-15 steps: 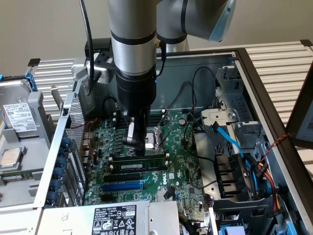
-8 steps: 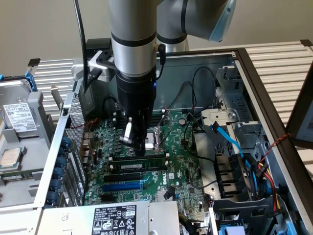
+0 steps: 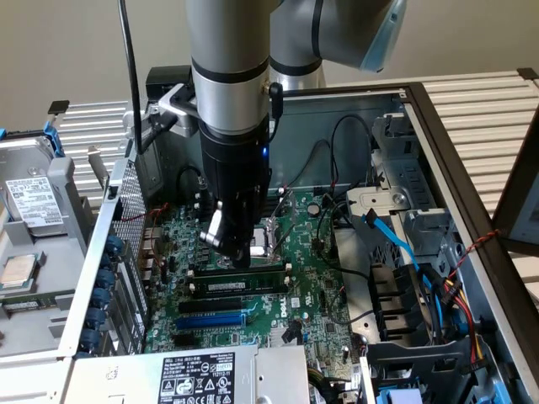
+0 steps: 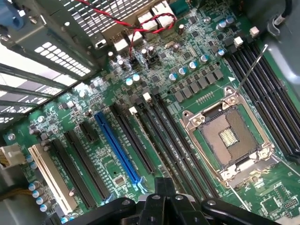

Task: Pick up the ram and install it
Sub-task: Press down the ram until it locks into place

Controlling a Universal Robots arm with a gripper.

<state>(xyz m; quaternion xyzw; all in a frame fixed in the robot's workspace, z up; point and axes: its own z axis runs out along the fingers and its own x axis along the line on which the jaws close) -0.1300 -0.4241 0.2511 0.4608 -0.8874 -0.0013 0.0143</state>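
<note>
The ram (image 3: 244, 284) is a thin green stick with black chips and a white label. It stands upright on its edge in one of the black slots (image 3: 210, 305) on the motherboard (image 3: 316, 278). My gripper (image 3: 238, 255) hangs straight above the ram's middle, with its tip at or just over the ram's top edge. In the wrist view the fingertips (image 4: 164, 186) meet as one dark block with nothing between them, over the long black slots (image 4: 140, 140) beside the blue slot (image 4: 117, 147).
The CPU socket (image 4: 229, 136) with its metal lever sits beside the slots. Case walls, a drive cage (image 3: 396, 219) and blue and black cables (image 3: 421, 278) crowd the exterior view's right. A power supply (image 3: 202, 374) sits in front, and a hard drive (image 3: 34, 210) lies outside the case.
</note>
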